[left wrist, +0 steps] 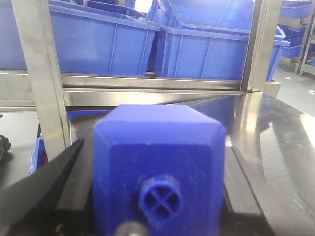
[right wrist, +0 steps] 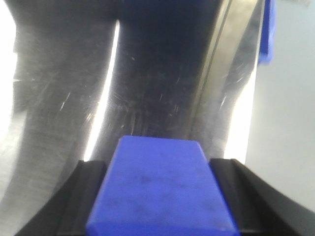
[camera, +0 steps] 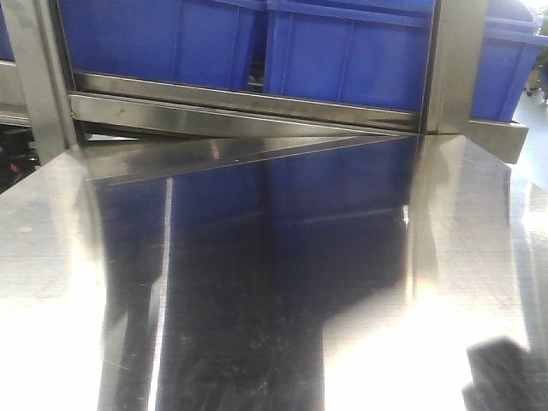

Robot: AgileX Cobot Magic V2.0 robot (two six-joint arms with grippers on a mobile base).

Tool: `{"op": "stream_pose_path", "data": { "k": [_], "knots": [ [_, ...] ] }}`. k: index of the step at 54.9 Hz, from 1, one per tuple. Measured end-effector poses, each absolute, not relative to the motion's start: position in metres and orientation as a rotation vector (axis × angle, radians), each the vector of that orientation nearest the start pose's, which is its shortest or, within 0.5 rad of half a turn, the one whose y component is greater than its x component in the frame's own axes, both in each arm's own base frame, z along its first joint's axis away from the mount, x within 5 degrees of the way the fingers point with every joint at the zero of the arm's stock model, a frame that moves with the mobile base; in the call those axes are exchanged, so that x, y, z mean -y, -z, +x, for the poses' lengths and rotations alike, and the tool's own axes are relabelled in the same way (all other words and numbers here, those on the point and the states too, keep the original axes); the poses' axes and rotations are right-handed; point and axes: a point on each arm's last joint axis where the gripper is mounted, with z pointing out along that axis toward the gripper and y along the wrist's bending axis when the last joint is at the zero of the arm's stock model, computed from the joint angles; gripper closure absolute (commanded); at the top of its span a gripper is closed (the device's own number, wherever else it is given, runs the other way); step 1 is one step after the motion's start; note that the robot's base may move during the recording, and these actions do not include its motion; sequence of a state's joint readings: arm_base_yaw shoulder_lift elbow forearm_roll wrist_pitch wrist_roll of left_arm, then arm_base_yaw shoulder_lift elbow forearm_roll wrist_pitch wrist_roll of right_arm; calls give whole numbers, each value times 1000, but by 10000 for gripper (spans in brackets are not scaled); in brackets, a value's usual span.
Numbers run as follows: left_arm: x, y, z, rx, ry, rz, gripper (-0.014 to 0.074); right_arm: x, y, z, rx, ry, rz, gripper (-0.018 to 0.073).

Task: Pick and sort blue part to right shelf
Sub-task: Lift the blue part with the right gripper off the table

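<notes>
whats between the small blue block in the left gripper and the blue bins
Just stainless steel rack rails and a strip of shiny table, left wrist view.

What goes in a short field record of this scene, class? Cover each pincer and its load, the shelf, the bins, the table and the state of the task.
left pincer: shut on a blue part, cap knob toward the left wrist view
right pincer: shut on a second blue part, above the table
shelf: steel rack behind the table
bins: large, blue, standing on the shelf
table: shiny steel, reflecting the bins
task state: neither part on the shelf yet
</notes>
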State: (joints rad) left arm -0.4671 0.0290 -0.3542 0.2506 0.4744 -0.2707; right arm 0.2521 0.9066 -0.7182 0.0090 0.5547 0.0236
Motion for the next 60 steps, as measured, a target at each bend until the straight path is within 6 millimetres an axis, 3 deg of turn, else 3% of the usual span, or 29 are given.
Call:
{"op": "stream_pose_path", "data": {
  "k": [13, 29, 39, 60],
  "knots": [
    [4, -286, 31, -1606, 305, 253, 242, -29, -295, 113, -1989, -144, -287, 377],
    [4, -286, 31, -1606, 305, 253, 242, -17, -286, 64, -1750, -154, -262, 377],
    [4, -286, 31, -1606, 305, 253, 242, -13, -293, 48, -1641, -161, -246, 377],
    [4, -286, 31, -1606, 305, 253, 242, -12, -293, 47, -1628, -161, -245, 377]
  ]
}}
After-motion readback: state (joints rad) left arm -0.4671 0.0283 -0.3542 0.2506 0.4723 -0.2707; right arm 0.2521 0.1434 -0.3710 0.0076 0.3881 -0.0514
